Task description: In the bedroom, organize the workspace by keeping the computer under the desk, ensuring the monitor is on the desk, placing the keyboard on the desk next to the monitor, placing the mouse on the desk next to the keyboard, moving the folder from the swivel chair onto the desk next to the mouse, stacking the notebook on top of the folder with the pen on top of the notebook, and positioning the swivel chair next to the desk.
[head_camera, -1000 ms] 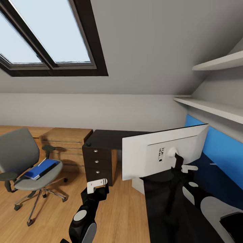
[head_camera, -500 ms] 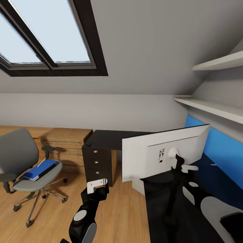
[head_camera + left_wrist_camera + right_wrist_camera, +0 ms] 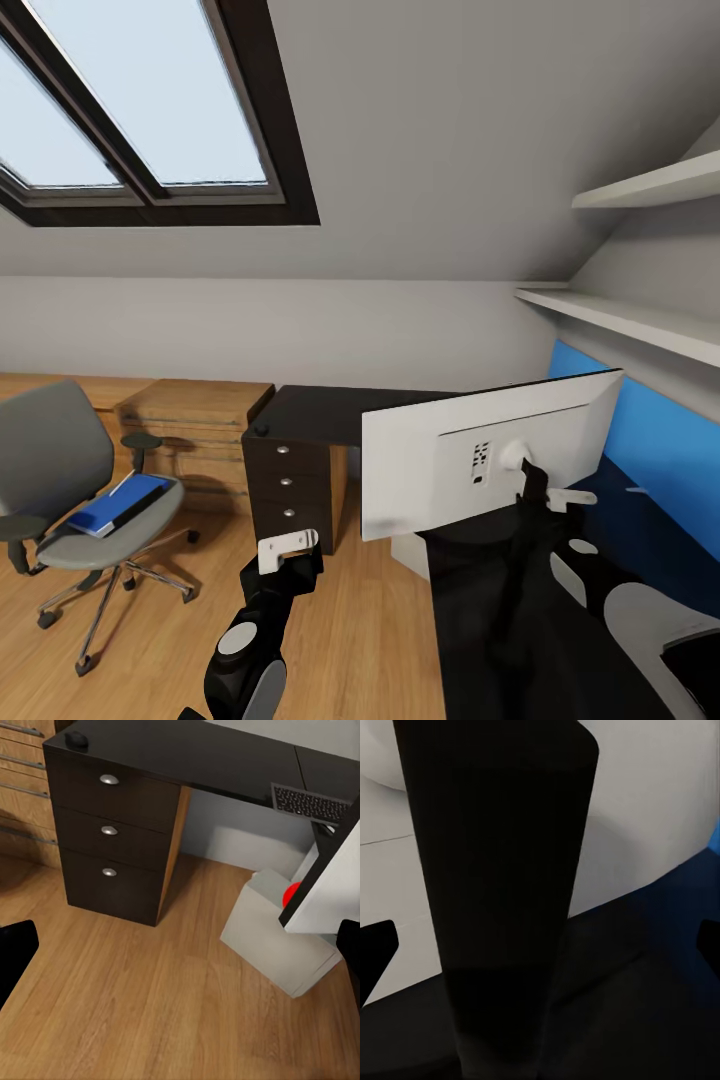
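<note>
The monitor (image 3: 470,460) stands on the black desk (image 3: 330,408) with its pale back toward me. My right gripper (image 3: 558,497) is open, and the black stand (image 3: 502,892) rises between its fingertips. My left gripper (image 3: 288,547) hangs open over the floor in front of the drawer pedestal (image 3: 112,832). The grey computer (image 3: 281,937) sits on the floor under the desk. The keyboard (image 3: 311,801) and a small black mouse (image 3: 75,739) lie on the desk. The blue folder (image 3: 120,503) rests on the swivel chair (image 3: 60,470), which stands apart from the desk. Notebook and pen are out of view.
A light wood cabinet (image 3: 195,415) stands against the wall between chair and desk. Two white shelves (image 3: 640,320) run above the blue panel (image 3: 660,450) behind the desk. Open wood floor (image 3: 370,640) lies between me and the pedestal.
The monitor's right end and my right arm have shifted slightly to the right. The chair has drifted a little left in the picture. My left arm has not moved.
</note>
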Tool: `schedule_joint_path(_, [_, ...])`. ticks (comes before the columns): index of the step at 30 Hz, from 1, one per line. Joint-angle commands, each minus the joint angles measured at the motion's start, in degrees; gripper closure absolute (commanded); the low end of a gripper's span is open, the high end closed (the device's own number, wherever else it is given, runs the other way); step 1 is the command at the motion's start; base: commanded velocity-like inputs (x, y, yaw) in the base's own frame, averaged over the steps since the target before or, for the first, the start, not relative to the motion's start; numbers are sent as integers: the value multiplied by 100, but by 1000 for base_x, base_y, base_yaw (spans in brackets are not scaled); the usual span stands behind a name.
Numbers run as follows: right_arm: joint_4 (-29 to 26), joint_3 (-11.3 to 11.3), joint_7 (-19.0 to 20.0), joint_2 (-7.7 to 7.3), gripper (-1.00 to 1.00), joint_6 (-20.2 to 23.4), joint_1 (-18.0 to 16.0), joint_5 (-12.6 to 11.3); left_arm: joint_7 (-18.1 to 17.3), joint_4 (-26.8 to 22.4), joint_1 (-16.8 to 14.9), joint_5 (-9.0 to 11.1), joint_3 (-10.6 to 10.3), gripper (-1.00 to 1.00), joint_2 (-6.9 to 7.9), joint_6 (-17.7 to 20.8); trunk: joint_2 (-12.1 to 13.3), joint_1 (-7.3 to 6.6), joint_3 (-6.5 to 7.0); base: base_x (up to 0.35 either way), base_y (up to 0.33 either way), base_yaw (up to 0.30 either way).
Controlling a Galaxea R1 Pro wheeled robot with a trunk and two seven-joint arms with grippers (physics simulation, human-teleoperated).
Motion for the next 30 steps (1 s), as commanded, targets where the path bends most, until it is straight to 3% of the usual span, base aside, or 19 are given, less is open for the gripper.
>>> schedule_joint_path(1, [-1,49,-26,-4,-100,-12,-5,-39,50,-7,-6,50,-8,-100,1,14,-7,1,-9,0,0,0])
schedule_joint_path(30, [-2,72,-24,22,-100,-3,-5,-31,50,-7,-6,50,-13,-100,1,14,-7,1,-9,0,0,0])
